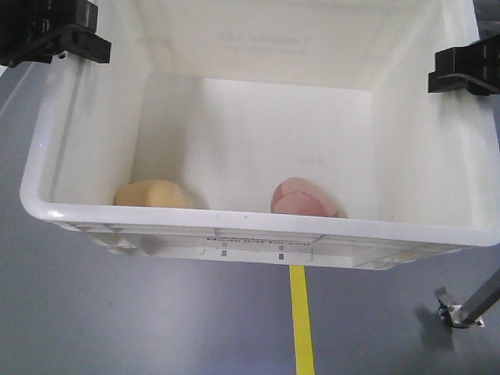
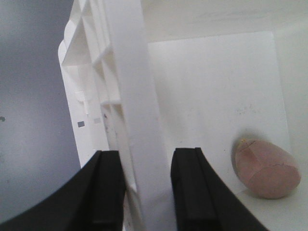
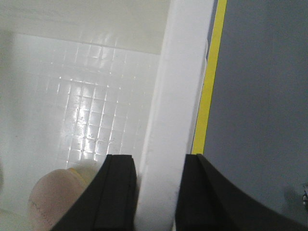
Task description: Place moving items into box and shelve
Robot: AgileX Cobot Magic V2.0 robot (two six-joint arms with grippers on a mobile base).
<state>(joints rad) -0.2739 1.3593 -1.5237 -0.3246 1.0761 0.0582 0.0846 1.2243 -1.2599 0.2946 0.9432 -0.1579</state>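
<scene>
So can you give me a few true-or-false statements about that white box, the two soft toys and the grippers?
1. The cream toy and the pink toy both lie inside the white box. True.
2. The pink toy sits on top of the cream toy. False: they lie apart, side by side on the box's bottom.
3. The left gripper and the right gripper each clamp a side rim of the box. True.
4. A lid covers the box. False: its top is open.
5. A yellow line runs along the grey floor below the box. True.
</scene>
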